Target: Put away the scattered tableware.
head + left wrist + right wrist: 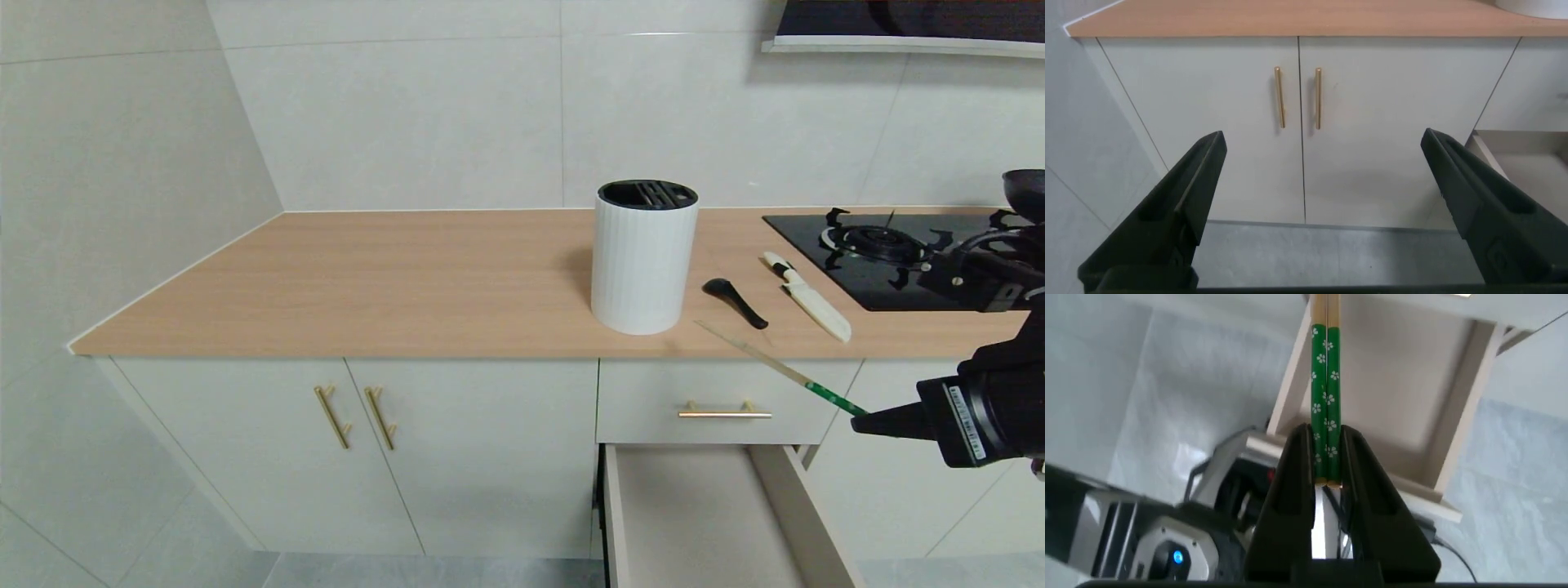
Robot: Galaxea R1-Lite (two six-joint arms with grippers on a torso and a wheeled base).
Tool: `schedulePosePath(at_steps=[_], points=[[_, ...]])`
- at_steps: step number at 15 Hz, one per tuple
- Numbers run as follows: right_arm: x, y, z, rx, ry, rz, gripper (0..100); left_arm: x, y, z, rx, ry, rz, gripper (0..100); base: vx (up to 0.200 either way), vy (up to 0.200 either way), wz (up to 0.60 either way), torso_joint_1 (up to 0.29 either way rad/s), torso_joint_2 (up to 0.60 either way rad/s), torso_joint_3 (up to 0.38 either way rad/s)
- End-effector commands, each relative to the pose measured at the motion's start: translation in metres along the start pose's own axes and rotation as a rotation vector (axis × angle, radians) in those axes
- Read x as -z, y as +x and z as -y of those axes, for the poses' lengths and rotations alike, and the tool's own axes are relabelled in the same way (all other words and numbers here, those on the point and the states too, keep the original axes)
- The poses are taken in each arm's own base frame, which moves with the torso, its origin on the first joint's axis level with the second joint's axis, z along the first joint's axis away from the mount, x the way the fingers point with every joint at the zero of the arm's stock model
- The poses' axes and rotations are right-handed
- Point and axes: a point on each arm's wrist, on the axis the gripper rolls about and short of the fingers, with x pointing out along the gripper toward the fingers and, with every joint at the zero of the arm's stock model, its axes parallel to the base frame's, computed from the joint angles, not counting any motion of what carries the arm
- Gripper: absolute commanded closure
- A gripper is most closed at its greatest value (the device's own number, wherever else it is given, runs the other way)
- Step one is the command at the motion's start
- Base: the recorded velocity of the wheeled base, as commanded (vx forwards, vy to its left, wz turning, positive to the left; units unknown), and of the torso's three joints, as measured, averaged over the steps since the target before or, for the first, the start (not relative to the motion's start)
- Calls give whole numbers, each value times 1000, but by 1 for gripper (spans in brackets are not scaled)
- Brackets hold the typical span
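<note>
**Right arm carrying chopsticks; placement not yet made**

Finding 1, the step in hand. The right gripper [859, 425] hangs in front of the cabinets, just below counter level and above the open pale drawer [804, 523]. It holds a pair of bamboo chopsticks with green flower-patterned ends [775, 367]. They slant up towards the front edge of the wooden countertop [408, 278], near the base of the white ribbed cylindrical holder with a black slotted top [644, 257]. From the head view I cannot tell whether the far tips touch the wood.

I judge the open drawer to be the destination. To place the pair well, I would:
- lift it clear of the counter edge;
- swing it level;
- centre the sticks over the drawer;
- release only once they are guided in, without nudging the drawer.

Finding 2, the fingers. The right fingers [1294, 469] are closed tight on the green ends, both sticks side by side. The left gripper [1323, 147] faces the cabinet doors, with its fingers spread wide and nothing between them.

Finding 3, outstanding items. A black spoon [735, 300] and a white-bladed knife [808, 306] lie on the counter between the holder and the black gas hob [882, 245].
</note>
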Motion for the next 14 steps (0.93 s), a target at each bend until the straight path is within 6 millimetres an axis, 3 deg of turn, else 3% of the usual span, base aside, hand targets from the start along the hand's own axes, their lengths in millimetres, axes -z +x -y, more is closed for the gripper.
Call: schedulePosePath(at_steps=[1,6,14], points=[[5,19,-5,-10,-22,-77,100,0,0,0,-1,0,0,0,0,0,0,0,0,0],[10,46,-14,-21,-53,-175,100,0,0,0,-1,0,0,0,0,0,0,0,0,0],[12,69,-13,-12,-52,-184,100,0,0,0,-1,0,0,0,0,0,0,-6,16,11]])
